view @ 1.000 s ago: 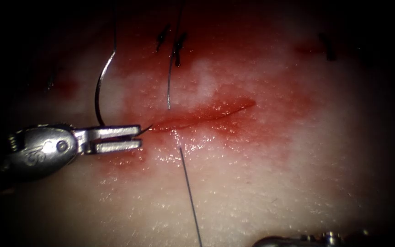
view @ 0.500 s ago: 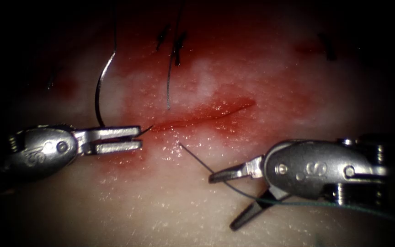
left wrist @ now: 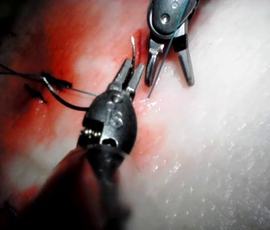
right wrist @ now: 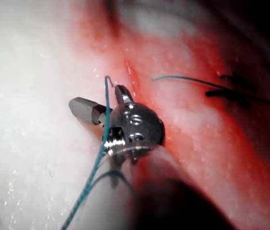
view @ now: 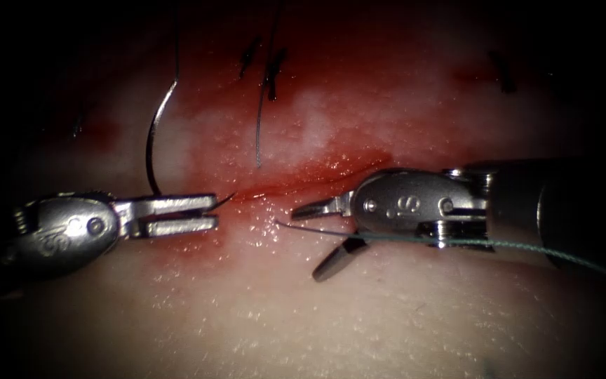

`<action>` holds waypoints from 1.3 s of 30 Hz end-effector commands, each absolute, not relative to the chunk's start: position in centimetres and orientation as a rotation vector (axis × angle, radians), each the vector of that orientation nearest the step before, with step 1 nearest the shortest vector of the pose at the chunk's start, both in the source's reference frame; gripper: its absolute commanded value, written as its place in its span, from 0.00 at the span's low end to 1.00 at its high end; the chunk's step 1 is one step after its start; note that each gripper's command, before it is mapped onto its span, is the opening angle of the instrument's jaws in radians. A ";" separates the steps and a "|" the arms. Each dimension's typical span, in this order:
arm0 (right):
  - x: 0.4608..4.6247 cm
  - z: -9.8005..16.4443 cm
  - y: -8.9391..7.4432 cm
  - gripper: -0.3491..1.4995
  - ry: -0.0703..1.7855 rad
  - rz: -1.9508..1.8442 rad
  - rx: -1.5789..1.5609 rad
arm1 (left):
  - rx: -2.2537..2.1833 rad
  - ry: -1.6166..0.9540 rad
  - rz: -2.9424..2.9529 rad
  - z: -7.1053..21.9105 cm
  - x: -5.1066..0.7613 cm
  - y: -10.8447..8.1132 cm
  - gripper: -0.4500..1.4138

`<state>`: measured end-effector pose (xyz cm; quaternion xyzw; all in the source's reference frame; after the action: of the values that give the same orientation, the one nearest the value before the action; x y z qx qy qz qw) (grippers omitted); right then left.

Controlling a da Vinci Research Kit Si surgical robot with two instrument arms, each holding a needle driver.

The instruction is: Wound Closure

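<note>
My left tool (view: 213, 213) lies at the left end of the cut (view: 317, 179), jaws shut on the curved needle (view: 150, 147) close to its point. The point (view: 229, 197) sticks out toward the cut; the needle's body arcs up and away above the tissue (view: 387, 316). From the right comes my right tool (view: 306, 243), its jaws open just below the cut. The teal thread (view: 499, 243) leaves the tissue at a spot below the cut, runs between those open jaws and trails off right. The left wrist view shows the left tool (left wrist: 130, 79), the needle point (left wrist: 133, 45) and the open right tool (left wrist: 169, 81). The right wrist view shows the right tool (right wrist: 101, 99) and thread (right wrist: 104, 129).
Dark knotted stitches (view: 273, 70) sit beyond the cut, and a loose thread end (view: 258, 133) hangs from them toward it. Another dark stitch (view: 503, 70) lies far right. Red fluid (view: 359, 126) stains the tissue around the cut.
My right tool has come in from the lower right, opened its jaws and moved up-left to the cut; the thread now bends to the right across it. The left tool and needle stayed still.
</note>
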<state>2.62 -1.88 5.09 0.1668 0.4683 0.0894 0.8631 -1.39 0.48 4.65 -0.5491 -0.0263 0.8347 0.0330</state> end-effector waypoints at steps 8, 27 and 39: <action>2.81 5.1 -1.9 0.05 1.039 0.285 0.419 | -1.691 -0.081 2.568 4.7 -1.44 0.5 0.00; 2.56 4.6 -2.1 0.00 1.001 0.154 0.374 | -1.691 -0.082 2.568 4.7 -1.44 0.5 0.00; 2.67 4.0 -2.8 0.00 1.011 0.027 0.473 | -1.694 -0.083 2.569 4.7 -1.44 0.5 0.00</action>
<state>2.59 -2.73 3.95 0.2243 0.4785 0.0116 0.8488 -1.39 0.47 4.65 -0.5494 -0.0266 0.8345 0.0323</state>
